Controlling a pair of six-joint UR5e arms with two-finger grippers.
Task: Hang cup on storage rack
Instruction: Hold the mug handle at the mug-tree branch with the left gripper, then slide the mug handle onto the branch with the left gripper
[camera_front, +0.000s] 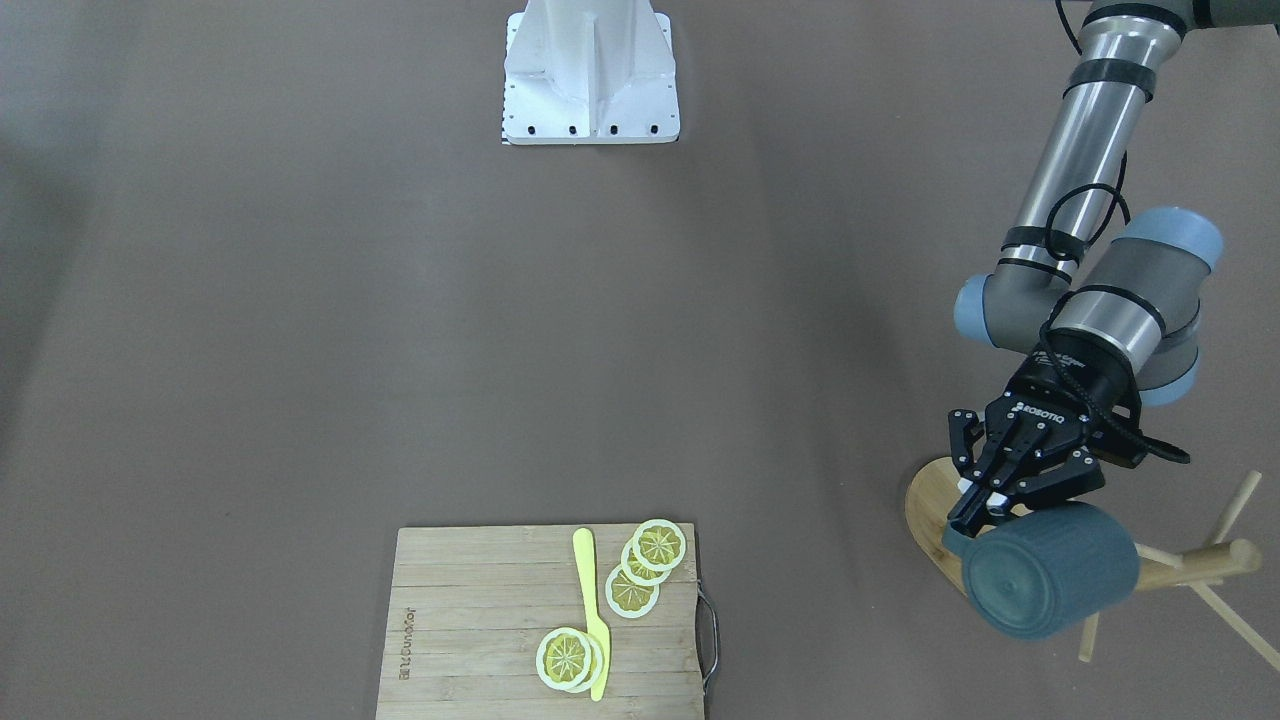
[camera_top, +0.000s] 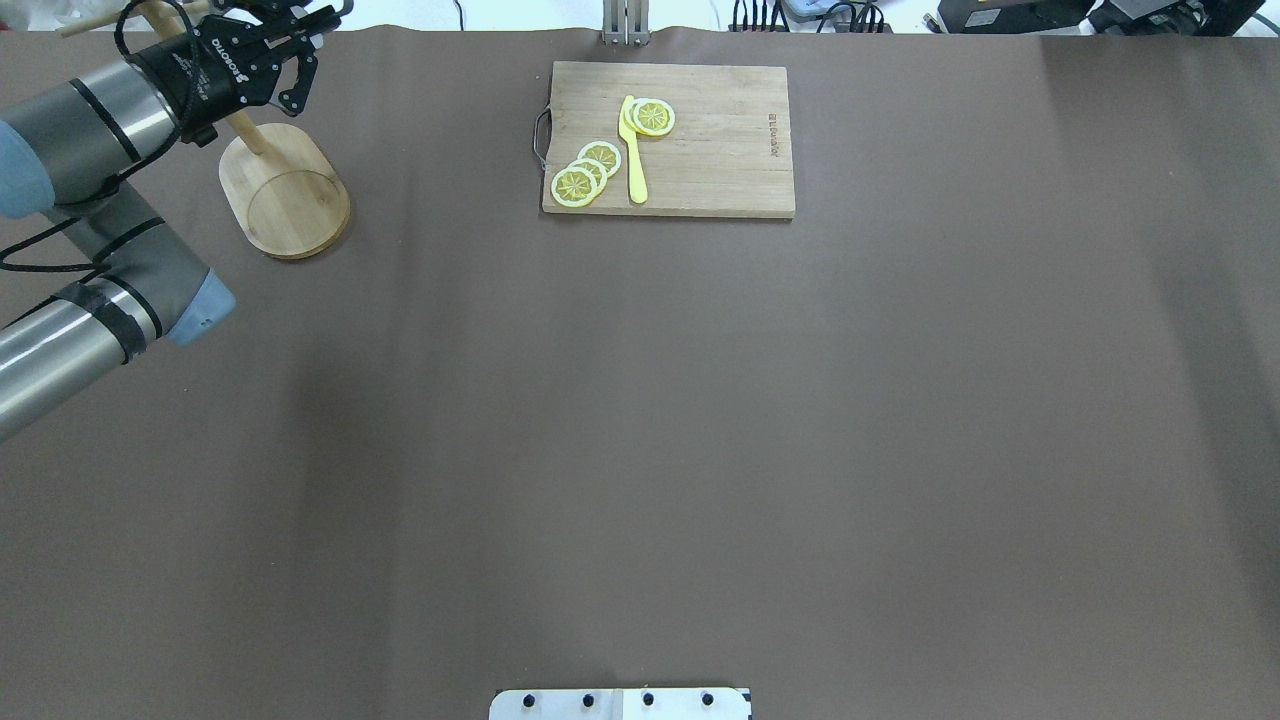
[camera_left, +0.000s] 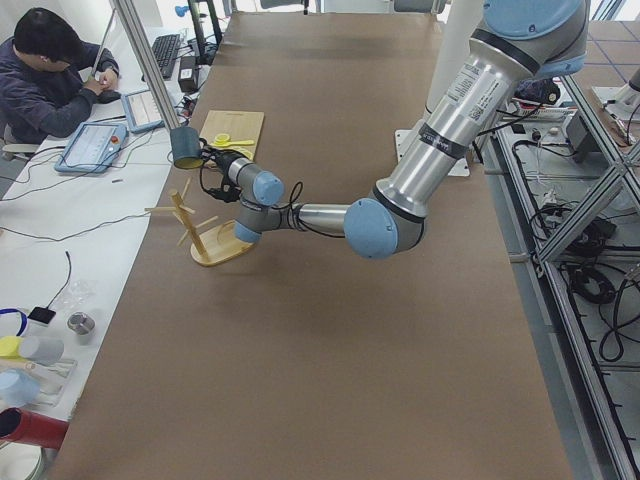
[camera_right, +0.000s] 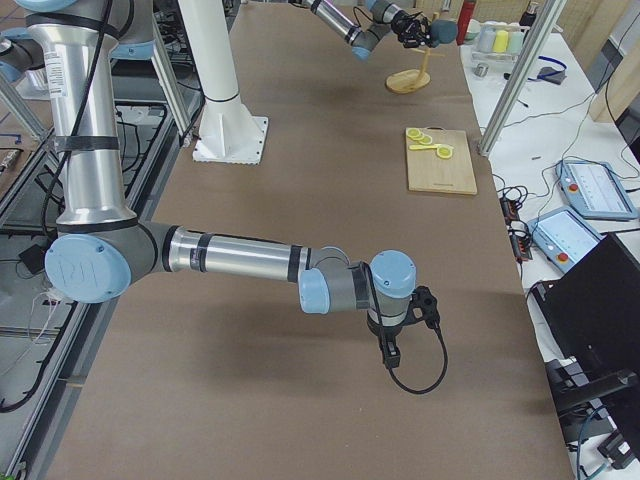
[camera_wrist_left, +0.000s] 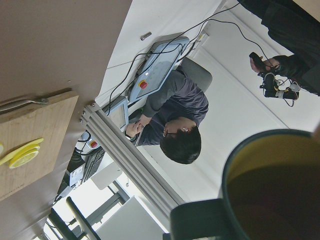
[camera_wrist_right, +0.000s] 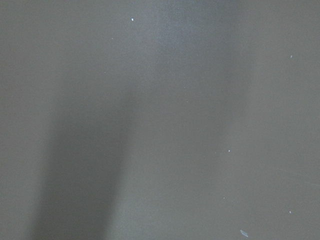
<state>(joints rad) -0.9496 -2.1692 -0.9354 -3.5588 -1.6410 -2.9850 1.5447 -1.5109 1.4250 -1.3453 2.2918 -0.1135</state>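
My left fingers (camera_front: 985, 503) were clamped on the cup (camera_front: 1055, 572), held tipped in the air over the storage rack (camera_front: 925, 498) at the far left corner of the bench (camera_front: 400, 300); my right fingers (camera_right: 392, 345) gaped.

Robotics lab: aluminium frame post (camera_left: 152, 65), teach pendants (camera_right: 590, 187), seated operator (camera_left: 45, 85).

Overhead and front-facing views from opposite sides, both steeply downward, the cutting board (camera_front: 470, 600) common to both.
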